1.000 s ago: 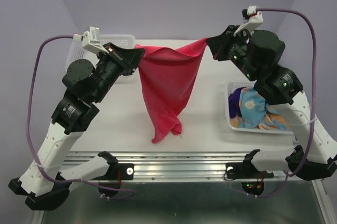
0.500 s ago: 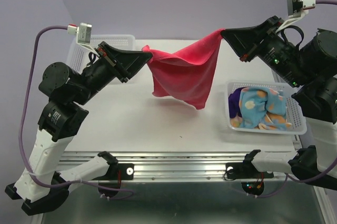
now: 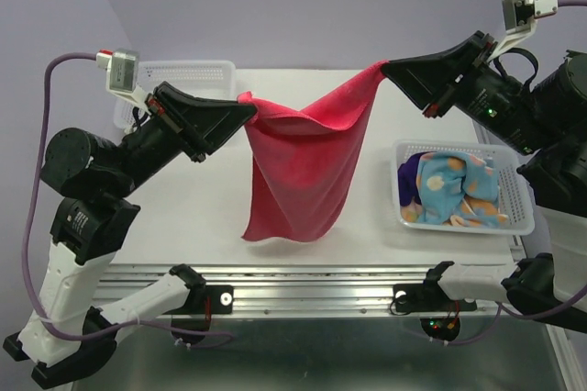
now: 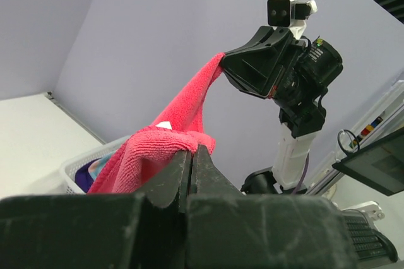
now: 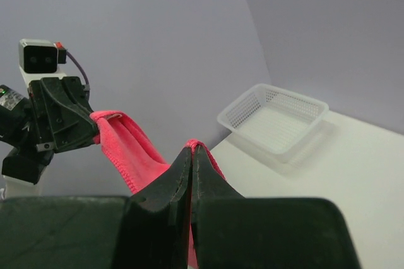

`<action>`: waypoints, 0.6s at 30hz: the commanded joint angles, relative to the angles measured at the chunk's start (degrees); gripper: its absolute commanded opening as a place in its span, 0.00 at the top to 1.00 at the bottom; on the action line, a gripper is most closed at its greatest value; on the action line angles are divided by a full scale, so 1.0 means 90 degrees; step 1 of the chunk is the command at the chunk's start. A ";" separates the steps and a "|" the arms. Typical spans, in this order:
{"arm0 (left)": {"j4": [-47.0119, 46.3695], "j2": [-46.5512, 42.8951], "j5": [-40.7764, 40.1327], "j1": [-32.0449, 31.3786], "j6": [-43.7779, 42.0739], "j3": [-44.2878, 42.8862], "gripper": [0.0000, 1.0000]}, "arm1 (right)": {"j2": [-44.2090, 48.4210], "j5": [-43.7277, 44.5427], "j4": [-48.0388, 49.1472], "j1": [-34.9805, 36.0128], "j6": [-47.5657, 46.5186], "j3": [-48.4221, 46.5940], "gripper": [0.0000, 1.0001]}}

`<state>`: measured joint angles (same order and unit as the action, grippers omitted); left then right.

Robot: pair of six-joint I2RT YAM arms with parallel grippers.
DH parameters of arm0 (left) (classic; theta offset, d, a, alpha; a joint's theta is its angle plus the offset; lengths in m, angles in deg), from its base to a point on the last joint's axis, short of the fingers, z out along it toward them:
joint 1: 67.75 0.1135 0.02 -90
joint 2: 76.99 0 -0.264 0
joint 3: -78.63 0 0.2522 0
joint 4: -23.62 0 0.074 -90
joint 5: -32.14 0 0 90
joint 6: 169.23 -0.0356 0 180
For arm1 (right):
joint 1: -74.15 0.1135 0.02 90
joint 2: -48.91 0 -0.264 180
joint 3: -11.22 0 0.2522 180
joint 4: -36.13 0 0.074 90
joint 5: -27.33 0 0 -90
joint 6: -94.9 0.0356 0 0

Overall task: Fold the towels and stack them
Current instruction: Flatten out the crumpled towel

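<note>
White table (image 3: 183, 217), left pincer (image 3: 246, 112) and right pincer (image 3: 384, 68) clamped on pink towel (image 3: 303, 166), basket (image 3: 459, 227) with towels (image 3: 449, 184) right.

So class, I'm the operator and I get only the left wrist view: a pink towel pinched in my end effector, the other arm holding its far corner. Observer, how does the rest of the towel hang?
Observer: From the top camera, the pink towel sags deeply between the left end effector and the right end effector. Its lowest edge is near the front of the table.
Operator: Is there a free container anywhere?
Observer: The right wrist view shows a white mesh basket with nothing in it, at the table's far left.
Operator: And the basket I glimpse under my towel?
Observer: That right-hand basket holds a blue dotted towel and a dark purple towel, bunched together.
</note>
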<state>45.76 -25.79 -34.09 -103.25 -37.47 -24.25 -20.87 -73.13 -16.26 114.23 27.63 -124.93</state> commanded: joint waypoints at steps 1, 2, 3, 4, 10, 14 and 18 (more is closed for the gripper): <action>-0.0434 -0.0015 -0.0257 0.0019 -0.0302 -0.0175 1.00 | 0.0000 0.0614 0.0298 -0.0039 -0.0171 -0.0259 0.99; -0.0250 0.0082 -0.0635 0.0019 -0.0342 -0.0214 1.00 | -0.0039 0.1012 0.0385 -0.0048 -0.0229 -0.0210 0.99; -0.0238 0.0150 -0.0813 0.0029 -0.0430 -0.0244 1.00 | -0.0127 0.1151 0.0454 -0.0048 -0.0317 -0.0152 0.99; -0.0180 0.0238 -0.0989 0.0019 -0.0527 -0.0263 1.00 | -0.0186 0.1510 0.0629 -0.0048 -0.0375 0.0013 0.99; 0.0095 0.1448 -0.1812 0.0856 -0.0695 -0.0401 1.00 | -0.0820 0.3972 0.1352 -0.0048 -0.1078 0.0620 0.99; -0.0841 0.2364 -0.0779 0.2068 -0.0412 -0.0049 1.00 | -0.1979 0.4553 0.1996 -0.0369 -0.1509 0.0748 0.99; -0.1234 0.3596 0.0442 0.2753 -0.0353 -0.0730 1.00 | -0.2948 0.3498 0.2670 -0.1356 -0.1460 0.0309 0.99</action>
<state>41.83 0.40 -40.71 -82.18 -41.19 -26.02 -41.53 -40.22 -0.02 107.73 16.61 -119.75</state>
